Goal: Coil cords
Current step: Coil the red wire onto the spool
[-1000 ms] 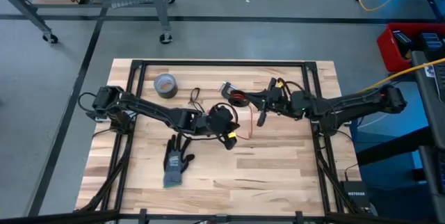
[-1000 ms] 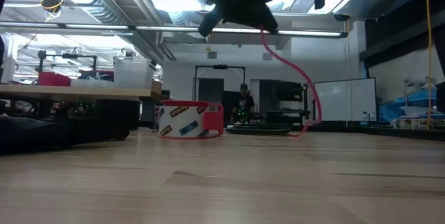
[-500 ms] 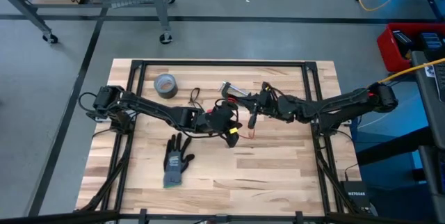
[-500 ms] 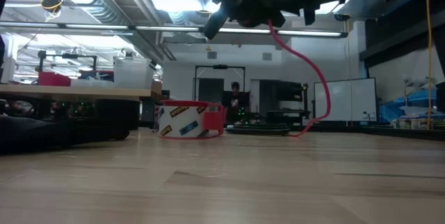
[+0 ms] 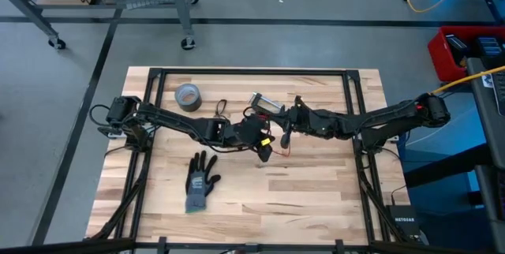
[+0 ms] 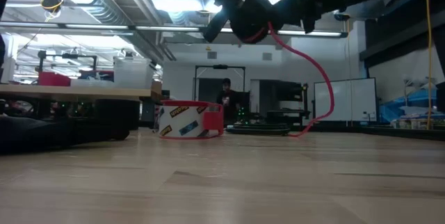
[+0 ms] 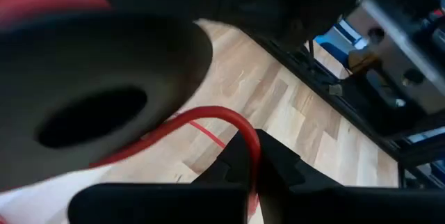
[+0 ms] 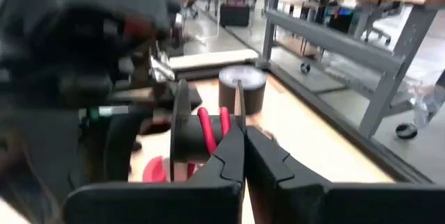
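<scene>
The red cord [image 6: 318,78] hangs from my two grippers above the table's middle and curves down until its lower end rests on the wood [image 6: 300,133]. My left gripper [image 5: 267,148] is shut on it, and a red loop [image 7: 208,116] arcs away from its fingers. My right gripper [image 5: 285,137] is shut, its tips [image 8: 241,135] right beside two red strands [image 8: 207,132]. The black cord [image 5: 221,110] lies looped on the table behind the left arm, touched by neither gripper. My left gripper pinches the red cord [image 7: 254,160] between its two shut fingers, which lie across it. The cord is lifted clear here, bends away in a slack arc and hangs down toward the table. My right gripper: whether its shut tips touch the red strands, I cannot tell.
A grey duct-tape roll [image 5: 188,95] stands at the far left. A red-edged tape ring [image 6: 189,120] sits behind the grippers. A dark glove [image 5: 201,181] lies near the front left. A blurred dark disc [image 7: 97,106] hangs close to the left fingers.
My right gripper has gone toward the table's left and down, up against the left gripper. My left gripper has rolled a little at the wrist. The red cord's hanging arc has swung with them; its lower end has stayed on the table.
</scene>
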Action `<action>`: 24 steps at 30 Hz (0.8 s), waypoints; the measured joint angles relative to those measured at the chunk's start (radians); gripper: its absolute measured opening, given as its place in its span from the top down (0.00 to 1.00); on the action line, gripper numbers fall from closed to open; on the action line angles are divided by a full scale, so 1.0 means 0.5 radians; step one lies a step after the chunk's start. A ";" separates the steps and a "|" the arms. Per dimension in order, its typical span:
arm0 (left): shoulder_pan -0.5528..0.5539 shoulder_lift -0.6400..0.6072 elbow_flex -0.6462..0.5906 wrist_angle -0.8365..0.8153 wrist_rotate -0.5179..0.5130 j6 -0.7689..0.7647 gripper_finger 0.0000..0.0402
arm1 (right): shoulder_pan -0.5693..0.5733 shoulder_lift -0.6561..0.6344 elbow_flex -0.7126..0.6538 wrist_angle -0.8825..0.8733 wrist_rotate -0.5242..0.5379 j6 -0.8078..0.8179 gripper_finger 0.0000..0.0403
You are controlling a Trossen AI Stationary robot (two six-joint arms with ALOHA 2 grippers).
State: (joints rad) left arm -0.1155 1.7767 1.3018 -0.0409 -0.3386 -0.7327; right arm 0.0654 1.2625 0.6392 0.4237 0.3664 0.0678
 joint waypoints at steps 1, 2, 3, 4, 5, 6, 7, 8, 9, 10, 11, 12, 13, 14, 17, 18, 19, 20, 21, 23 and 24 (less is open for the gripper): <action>0.005 0.000 0.000 -0.001 0.013 -0.021 1.00 | 0.000 0.000 0.000 -0.023 -0.001 0.016 0.99; 0.010 0.000 0.000 -0.002 0.022 -0.034 1.00 | 0.000 0.000 0.000 -0.044 -0.003 0.024 0.99; 0.014 0.000 0.000 -0.001 0.030 -0.047 1.00 | 0.000 0.000 0.000 -0.066 -0.004 0.029 0.99; 0.017 0.000 0.000 -0.001 0.038 -0.056 1.00 | 0.000 0.000 0.000 -0.086 -0.007 0.030 0.99; 0.021 0.000 0.000 -0.001 0.042 -0.059 1.00 | 0.002 0.000 0.000 -0.111 -0.011 0.032 0.99; 0.024 0.000 0.000 -0.002 0.044 -0.062 1.00 | 0.002 0.000 0.000 -0.130 -0.022 0.034 0.99; 0.025 0.000 0.000 -0.002 0.045 -0.068 1.00 | 0.002 0.000 0.000 -0.143 -0.023 0.045 0.99; 0.026 0.000 0.000 -0.003 0.045 -0.090 1.00 | 0.002 0.000 0.000 -0.158 -0.023 0.063 0.99; 0.028 0.000 0.000 -0.002 0.044 -0.104 1.00 | 0.002 0.000 0.000 -0.173 -0.023 0.070 0.99; 0.029 0.000 0.000 -0.002 0.044 -0.108 1.00 | 0.002 0.000 0.000 -0.187 -0.024 0.073 0.99; 0.029 0.000 0.000 -0.003 0.044 -0.111 1.00 | 0.002 0.000 0.000 -0.198 -0.024 0.073 0.99; 0.029 0.000 0.000 -0.003 0.044 -0.114 1.00 | 0.002 0.000 0.000 -0.209 -0.024 0.074 0.99; 0.029 0.000 0.000 -0.004 0.049 -0.116 1.00 | 0.002 0.000 0.000 -0.218 -0.024 0.074 0.99; 0.029 0.000 0.000 -0.004 0.067 -0.127 1.00 | 0.002 0.000 0.000 -0.223 -0.024 0.075 0.99; 0.029 0.000 0.001 -0.003 0.140 -0.139 1.00 | 0.001 0.000 -0.001 -0.196 -0.031 0.073 0.99; 0.026 0.000 0.002 -0.004 0.162 -0.114 1.00 | 0.001 0.000 -0.001 -0.174 -0.031 0.073 0.99; 0.025 -0.001 0.002 -0.005 0.184 -0.070 1.00 | 0.001 0.000 -0.001 -0.150 -0.031 0.072 0.99; 0.025 -0.001 0.003 -0.010 0.201 -0.019 0.99 | 0.001 0.000 -0.001 -0.128 -0.031 0.072 0.99; 0.017 -0.001 0.003 -0.013 0.217 0.037 0.98 | 0.001 0.000 -0.001 -0.112 -0.031 0.070 0.99; 0.001 -0.001 0.003 -0.019 0.250 0.203 0.96 | 0.001 -0.003 -0.001 -0.099 -0.031 0.066 0.99; -0.007 -0.001 0.003 -0.021 0.254 0.296 0.94 | 0.001 -0.007 -0.001 -0.100 -0.031 0.066 0.99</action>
State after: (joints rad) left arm -0.1190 1.7763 1.3033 -0.0514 -0.2115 -0.5845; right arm 0.0658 1.2592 0.6388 0.3737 0.3508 0.1009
